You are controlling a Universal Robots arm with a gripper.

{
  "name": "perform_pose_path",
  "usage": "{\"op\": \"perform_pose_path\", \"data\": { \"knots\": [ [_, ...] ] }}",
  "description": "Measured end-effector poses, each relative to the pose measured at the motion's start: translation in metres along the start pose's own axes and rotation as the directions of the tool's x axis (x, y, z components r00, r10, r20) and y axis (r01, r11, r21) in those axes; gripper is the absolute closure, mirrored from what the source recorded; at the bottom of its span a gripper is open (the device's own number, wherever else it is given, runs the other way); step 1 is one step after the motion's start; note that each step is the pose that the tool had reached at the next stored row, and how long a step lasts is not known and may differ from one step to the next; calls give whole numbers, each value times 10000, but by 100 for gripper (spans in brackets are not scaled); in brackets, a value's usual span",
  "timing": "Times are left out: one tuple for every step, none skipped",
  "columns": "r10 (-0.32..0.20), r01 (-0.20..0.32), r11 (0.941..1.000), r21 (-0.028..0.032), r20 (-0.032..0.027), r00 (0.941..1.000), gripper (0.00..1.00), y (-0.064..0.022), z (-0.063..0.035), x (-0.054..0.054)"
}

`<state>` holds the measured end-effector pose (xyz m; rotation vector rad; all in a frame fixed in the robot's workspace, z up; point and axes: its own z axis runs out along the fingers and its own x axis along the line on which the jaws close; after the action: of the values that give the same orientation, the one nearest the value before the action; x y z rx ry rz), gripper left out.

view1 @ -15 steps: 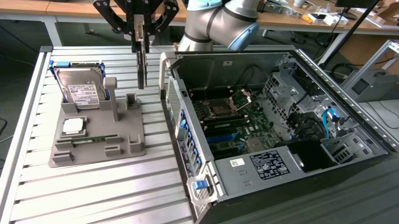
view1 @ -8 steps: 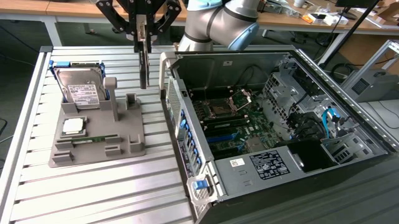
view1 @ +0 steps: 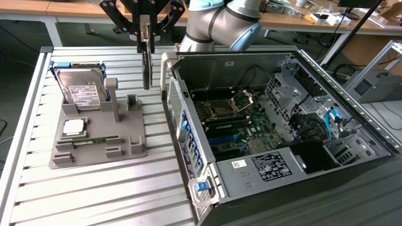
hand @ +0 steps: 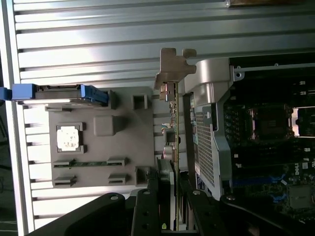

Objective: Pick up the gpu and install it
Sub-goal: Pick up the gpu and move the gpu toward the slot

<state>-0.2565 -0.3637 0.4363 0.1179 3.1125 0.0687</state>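
Note:
My gripper point(view1: 147, 37) is shut on the gpu point(view1: 146, 66), a thin dark card that hangs edge-on and upright above the slatted table. It hangs in the gap between the grey parts holder point(view1: 94, 150) and the open computer case point(view1: 188, 122). In the wrist view the gpu point(hand: 174, 132) runs from my gripper point(hand: 170, 196) out to its silver bracket point(hand: 173, 66), right beside the case's rear wall point(hand: 206, 128). The motherboard point(view1: 229, 127) lies exposed inside the case, with blue slots point(view1: 223, 140) near its lower part.
The grey holder carries a silver hard drive point(view1: 80, 92) in a blue frame, a CPU point(view1: 73, 126) and a narrow RAM stick point(view1: 94, 140). The aluminium slatted table point(view1: 100, 197) extends in front. Workbenches with clutter stand behind.

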Motion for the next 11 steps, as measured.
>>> {"op": "perform_pose_path", "data": {
  "knots": [
    [0,0,10000,0,0,10000,73,1,0,-7],
    [1,-1,10000,0,0,10000,73,2,0,-19],
    [1,-1,10000,0,0,10000,73,2,1,-25],
    [1,-1,10000,1,0,10000,73,3,1,-32],
    [0,0,10000,0,-1,10000,73,3,1,-37],
    [0,0,10000,0,-1,10000,73,3,1,-44],
    [0,0,10000,1,0,10000,73,4,1,-50],
    [0,0,10000,0,0,10000,73,4,1,-56],
    [0,0,10000,1,0,10000,73,5,1,-61],
    [0,0,10000,0,0,10000,73,5,2,-67],
    [0,0,10000,0,1,10000,73,5,2,-74]
  ]
}}
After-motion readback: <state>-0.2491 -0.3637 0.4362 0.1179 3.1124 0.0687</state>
